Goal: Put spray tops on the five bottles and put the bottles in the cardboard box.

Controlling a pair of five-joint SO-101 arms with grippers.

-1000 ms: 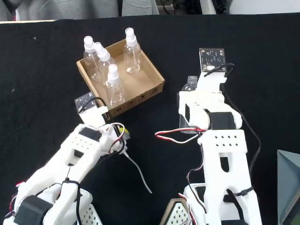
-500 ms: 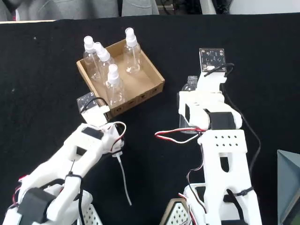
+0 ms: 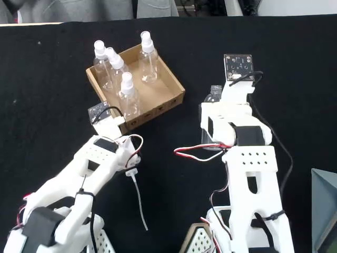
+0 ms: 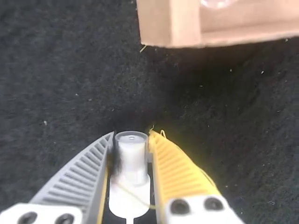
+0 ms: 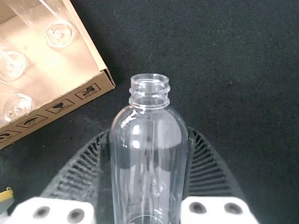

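My left gripper is shut on a white spray top, a short way in front of the cardboard box. In the high view the spray top sits under the left arm, and its thin dip tube trails back toward the table's near edge. My right gripper is shut on a clear bottle with an open neck, standing upright to the right of the box. Inside the box stand several bottles with spray tops on.
A grey object sits at the near right edge. Red and white cables loop off the right arm over the black cloth between the two arms. Bare cloth lies left of and behind the box.
The left wrist has turned and shifted a little toward the box; the spray top's dip tube swung from pointing right to nearly straight back. The right arm and bottle have not moved.
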